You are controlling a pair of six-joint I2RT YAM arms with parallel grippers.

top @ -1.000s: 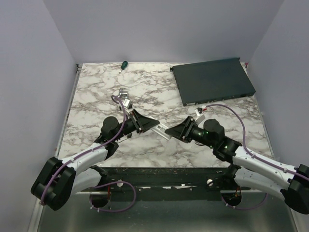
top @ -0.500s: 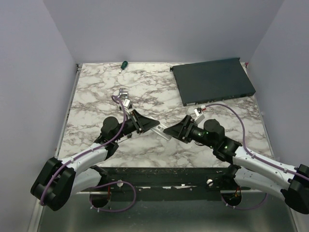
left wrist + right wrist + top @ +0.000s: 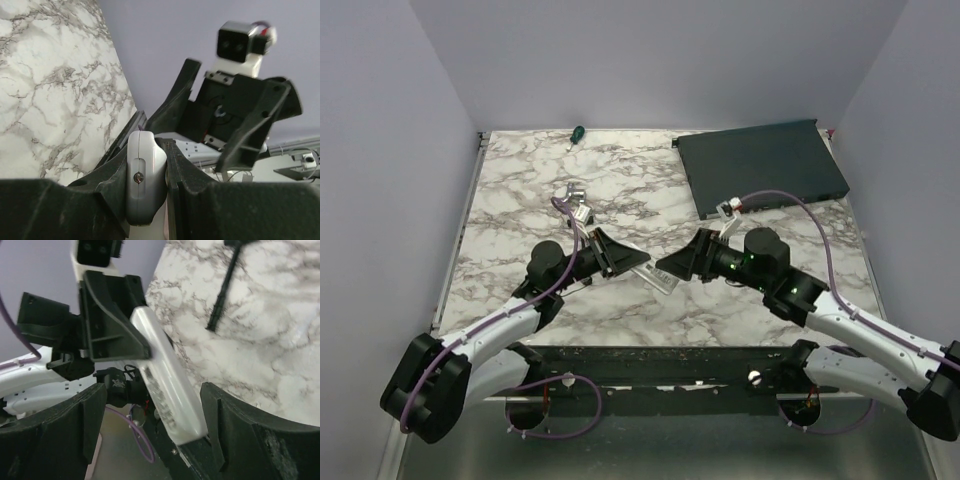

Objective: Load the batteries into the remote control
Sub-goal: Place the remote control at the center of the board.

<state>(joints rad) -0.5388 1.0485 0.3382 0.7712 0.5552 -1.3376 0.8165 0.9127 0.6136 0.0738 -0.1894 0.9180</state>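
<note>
Remote control [image 3: 658, 273] held above the worktop [image 3: 520, 200], mid-scene. The left gripper [image 3: 623, 260] clamps its nine-o'clock end, jaws tight, while the right gripper [image 3: 155, 412] straddles the three-o'clock end, jaws wide. It looks light, rigid, slick — grip the flat sides.

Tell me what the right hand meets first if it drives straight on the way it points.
The remote control, its near end lying between the right hand's open fingers. Behind it comes the left hand, shut on the far end.
</note>
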